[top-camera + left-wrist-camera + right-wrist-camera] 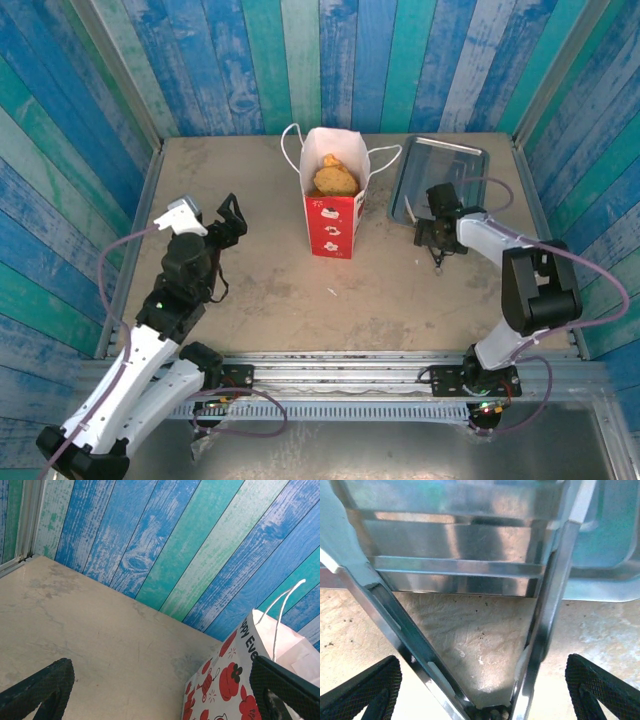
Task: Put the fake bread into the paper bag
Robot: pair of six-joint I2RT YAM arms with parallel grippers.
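The paper bag [333, 222] stands upright at the table's middle, white above and red below, with fake bread [334, 177] heaped in its open mouth. My left gripper [228, 222] hovers open to the bag's left with nothing between its fingers; in the left wrist view the bag [235, 675] sits just inside my right finger [285, 685]. My right gripper [428, 222] is open at the near edge of the silver tray [455, 160]. The metal tongs [547, 610] lie spread in a V between its fingers [365, 687], untouched by them.
The tray [460, 540] lies at the back right with the tongs' tips resting against it. Blue and green plank walls [230, 60] close in the table on three sides. Bare tabletop [280, 290] stretches in front of the bag.
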